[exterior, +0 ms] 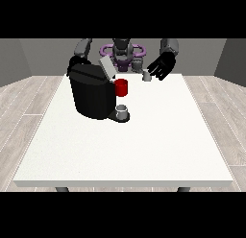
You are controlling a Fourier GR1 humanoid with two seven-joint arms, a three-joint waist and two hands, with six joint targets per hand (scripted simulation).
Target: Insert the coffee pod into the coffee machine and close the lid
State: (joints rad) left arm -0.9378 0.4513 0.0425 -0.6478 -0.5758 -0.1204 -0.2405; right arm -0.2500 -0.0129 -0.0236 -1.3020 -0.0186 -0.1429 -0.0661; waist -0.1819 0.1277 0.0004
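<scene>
Fingers of the hand at the view's right are spreading out in a relaxed fan, pointing down and toward the view's left, and they are holding nothing. Just beside their tips, a small grey coffee pod is sitting on the far part of the white bench, close to the fingertips; whether it is touching them cannot be told from this front view. The black coffee machine is standing on the bench toward the view's left, well apart from the pod, with its grey lid tilting upward and standing open above the body. A red part is showing at the machine's front, on the side facing the pod, and below it a small grey cup is resting on the machine's dark base. The robot's torso is showing behind the bench at the top of the view, with both arms coming forward. The arm at the view's left is descending behind the machine, and its hand is hiding behind the machine's body, so its state cannot be told.
</scene>
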